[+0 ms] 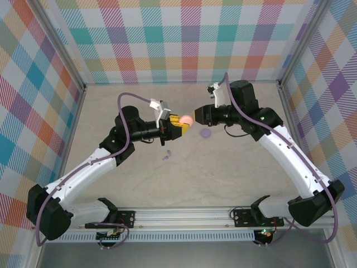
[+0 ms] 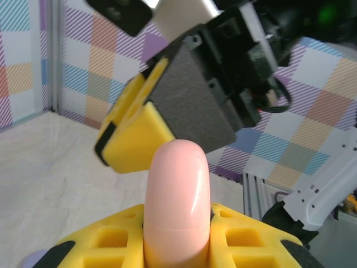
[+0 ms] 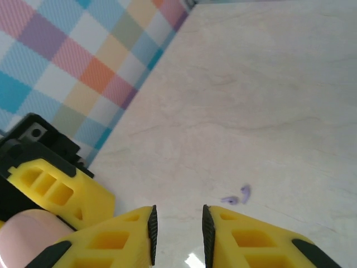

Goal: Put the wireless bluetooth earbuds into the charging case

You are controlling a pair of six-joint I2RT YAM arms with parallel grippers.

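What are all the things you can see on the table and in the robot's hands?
earbuds: two, lilac, lying close together on the table
purple disc: one, purple, flat on the table below the grippers in the top view
pink case: one, pink, held in the left gripper
table: one, pale beige, under everything
walls: three, pastel checks, around the table
left gripper: one, yellow fingers, shut on the pink case
right gripper: one, yellow fingers, slightly open and empty, right beside the pink case
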